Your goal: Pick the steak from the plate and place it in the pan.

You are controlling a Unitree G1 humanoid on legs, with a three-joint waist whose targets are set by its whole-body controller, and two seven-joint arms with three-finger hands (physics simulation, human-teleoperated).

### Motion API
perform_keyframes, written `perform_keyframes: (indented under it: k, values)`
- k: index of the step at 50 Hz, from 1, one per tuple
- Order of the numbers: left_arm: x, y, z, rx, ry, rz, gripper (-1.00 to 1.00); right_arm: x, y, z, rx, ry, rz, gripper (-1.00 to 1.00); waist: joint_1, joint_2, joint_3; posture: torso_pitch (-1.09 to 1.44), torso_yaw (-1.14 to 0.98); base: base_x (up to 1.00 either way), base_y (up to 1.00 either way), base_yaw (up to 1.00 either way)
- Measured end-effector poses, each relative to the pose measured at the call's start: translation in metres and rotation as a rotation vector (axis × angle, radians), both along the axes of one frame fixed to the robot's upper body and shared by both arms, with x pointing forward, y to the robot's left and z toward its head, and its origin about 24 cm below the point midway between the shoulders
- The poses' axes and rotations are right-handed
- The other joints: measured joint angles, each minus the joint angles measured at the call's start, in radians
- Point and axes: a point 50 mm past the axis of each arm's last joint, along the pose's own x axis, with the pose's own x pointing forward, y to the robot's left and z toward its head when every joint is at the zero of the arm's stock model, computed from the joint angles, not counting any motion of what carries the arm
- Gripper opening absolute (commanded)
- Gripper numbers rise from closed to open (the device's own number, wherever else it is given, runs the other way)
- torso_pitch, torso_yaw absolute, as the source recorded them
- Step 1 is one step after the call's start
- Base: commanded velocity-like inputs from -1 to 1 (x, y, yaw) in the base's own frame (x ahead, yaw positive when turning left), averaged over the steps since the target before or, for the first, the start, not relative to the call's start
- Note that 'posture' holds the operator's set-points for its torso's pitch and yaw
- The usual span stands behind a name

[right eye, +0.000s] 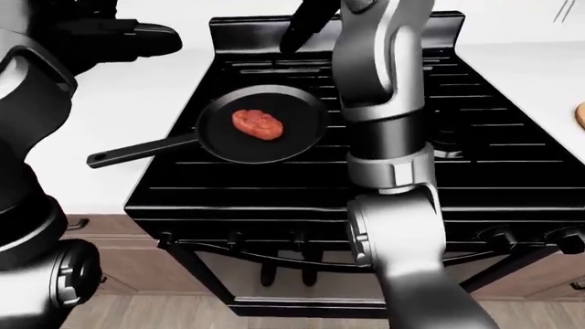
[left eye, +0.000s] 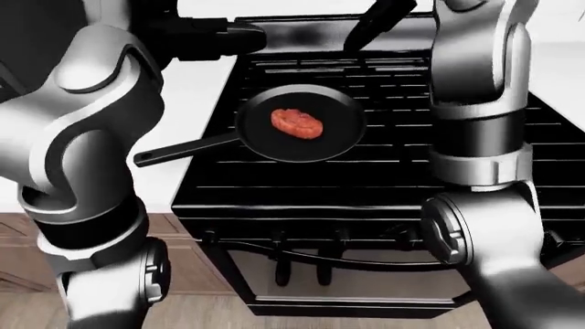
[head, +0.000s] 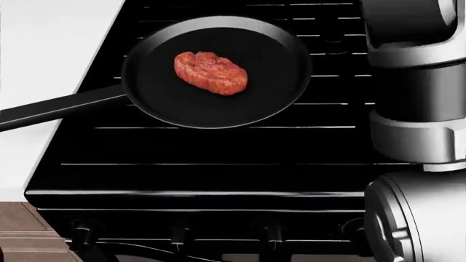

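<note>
The red steak [head: 211, 72] lies inside the black pan [head: 277, 82], left of its middle. The pan stands on the black stove [head: 218, 158], and its long handle [head: 54, 109] points left over the white counter. My right hand [left eye: 373, 27] is raised above the stove's top edge, up and to the right of the pan. Its dark fingers are spread, hold nothing and are clear of the steak. The right forearm [right eye: 379, 62] stands upright beside the pan. My left hand [left eye: 215, 34] hovers over the counter at upper left as a dark shape, and its finger pose is unclear.
White counter [right eye: 137, 116] lies left of the stove and more counter [right eye: 530, 75] lies to the right. A tan rim [right eye: 581, 113] shows at the right edge of the right-eye view. Stove knobs [head: 178, 236] line the bottom panel, with wooden cabinet fronts and floor below.
</note>
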Motion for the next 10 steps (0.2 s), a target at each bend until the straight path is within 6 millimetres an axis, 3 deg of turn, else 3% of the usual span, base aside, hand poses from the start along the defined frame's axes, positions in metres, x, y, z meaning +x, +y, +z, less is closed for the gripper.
perform_keyframes:
  k: [10]
  values:
    - [-0.004,0.011,0.009,-0.042,-0.135,0.073,1.0,-0.027,-0.026,0.0,0.212,-0.091,0.058,1.0,0.004,-0.014,-0.004,0.0,0.0,0.0,0.0,0.0]
